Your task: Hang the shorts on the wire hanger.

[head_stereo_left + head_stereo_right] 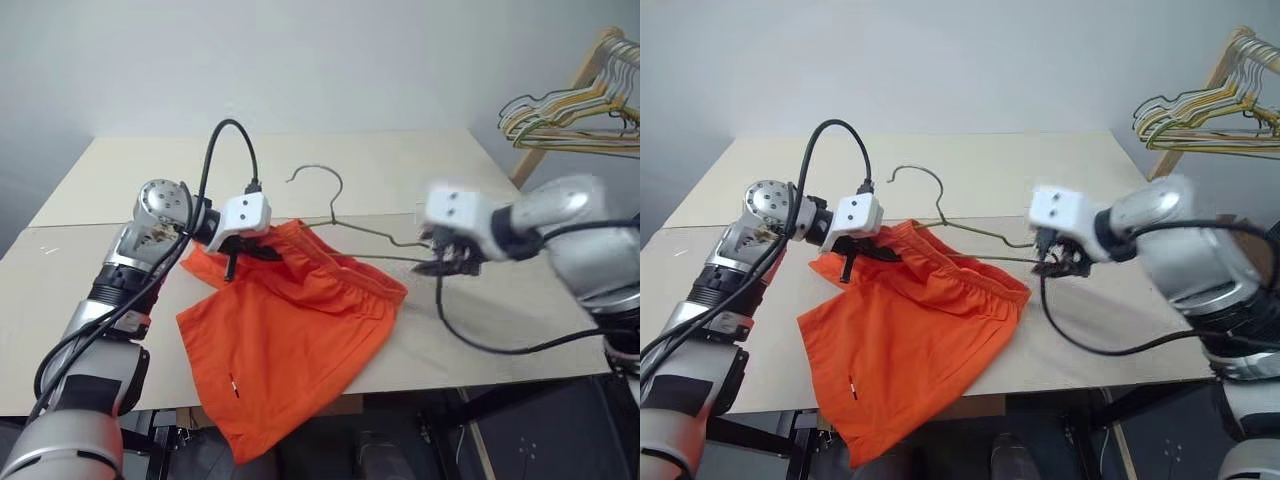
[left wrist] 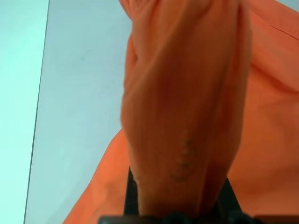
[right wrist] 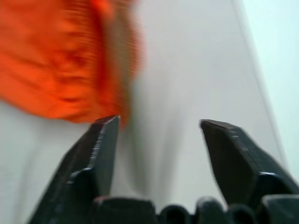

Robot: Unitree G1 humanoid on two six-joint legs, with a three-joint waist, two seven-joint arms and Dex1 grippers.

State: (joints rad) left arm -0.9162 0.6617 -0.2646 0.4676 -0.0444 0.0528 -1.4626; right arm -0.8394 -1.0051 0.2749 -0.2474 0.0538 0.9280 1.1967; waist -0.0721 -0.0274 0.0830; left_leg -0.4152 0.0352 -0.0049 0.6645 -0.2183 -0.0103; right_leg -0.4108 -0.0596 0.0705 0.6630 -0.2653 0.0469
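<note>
The bright orange shorts lie on the table, one leg hanging over its front edge. My left gripper is shut on the shorts' waistband at their back left corner; a bunched fold of the shorts rises from between its fingers. The wire hanger lies behind the shorts, hook toward the back, its left end inside the waist opening and its lower wire running out to the right. My right gripper hovers at the hanger's right end, open, with nothing between its fingers and the shorts off to one side.
A bunch of yellow, green and white hangers on a wooden frame stands at the far right. A black cable loops down from my right wrist over the table's front right. The tabletop stretches behind the hanger.
</note>
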